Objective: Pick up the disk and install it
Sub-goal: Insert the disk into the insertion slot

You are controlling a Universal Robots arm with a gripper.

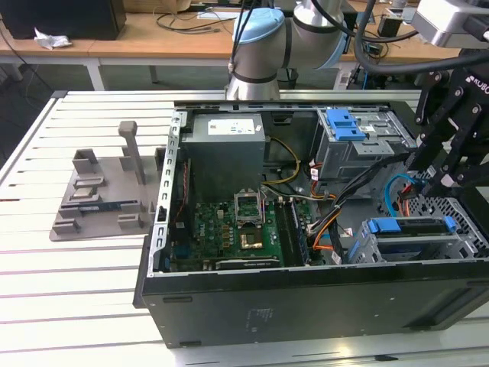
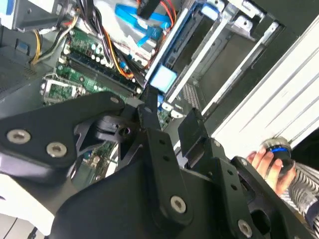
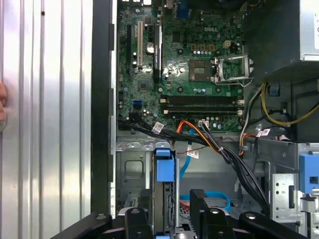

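1. Above the disk (image 3: 164, 167), the tool (image 3: 166, 201) is held part open in the first wrist view. Both black fingers are held above the blue carrier, and a gap is seen between them, so nothing is gripped.
2. The disk is seated on edge in the metal drive cage (image 1: 365, 248), at the corner of the computer case (image 1: 306, 306) towards the exterior view's right, with its blue bracket uppermost.
3. A black cable bundle (image 3: 199, 142) and an orange cable (image 3: 199, 130) are run just beyond the disk's blue tab, between the cage and the motherboard (image 3: 189, 59), so room there is tight.
4. The cage is bounded on one side by the black case wall (image 3: 102, 124). Past that wall the white slatted table (image 3: 50, 124) is left open.
5. A second blue-latched bay (image 1: 344, 122) and the grey power supply (image 1: 225, 145) are placed along the case's far side, well apart from the tool.
6. A person's hand (image 2: 266, 162), wrapped around a small device, is seen outside the case in the second wrist view.
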